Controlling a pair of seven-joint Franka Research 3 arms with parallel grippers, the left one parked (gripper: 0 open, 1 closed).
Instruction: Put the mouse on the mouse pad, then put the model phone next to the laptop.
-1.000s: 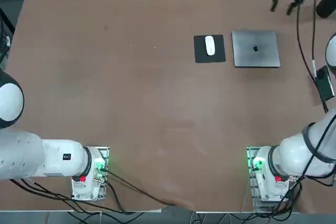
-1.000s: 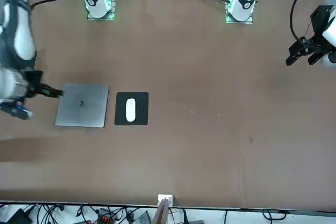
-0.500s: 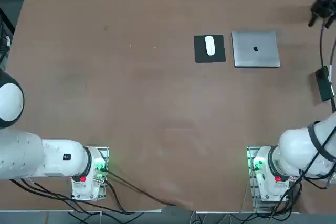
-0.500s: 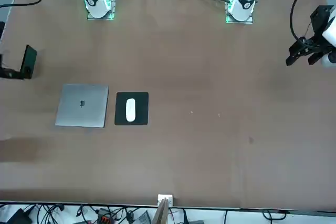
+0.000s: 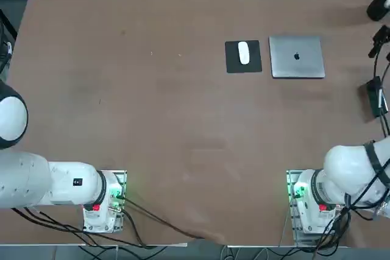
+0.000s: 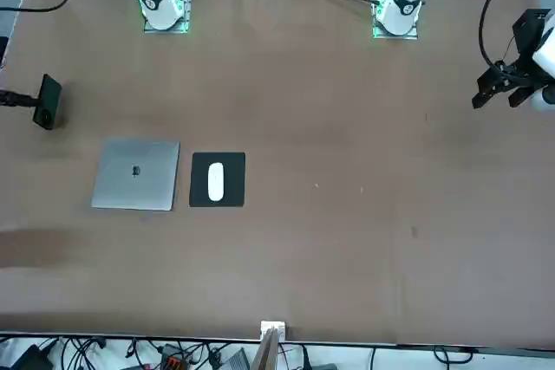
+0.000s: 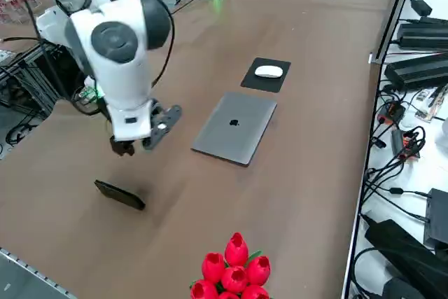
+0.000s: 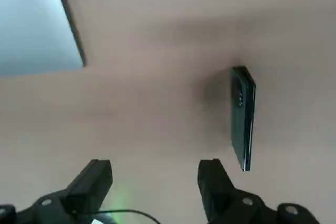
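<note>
Brown table [image 7: 301,187], model phone [image 7: 120,195] long axis alongside laptop [image 7: 235,127] edge, right pincer [image 7: 136,146] open above.

Top view looked straight down from overhead, arm bases nearest. Front view faced the robot across the worktop [image 6: 347,240]. Right side view looked diagonally down. Wrist view sat close. All four shared the laptop [image 5: 297,56].

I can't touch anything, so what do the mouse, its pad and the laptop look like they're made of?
Mouse: likely glossy white plastic, smooth with a sheen. Mouse pad: matte black, flat, probably rubber or fabric. Laptop: brushed silver-grey metal by its look, with a black logo.
</note>
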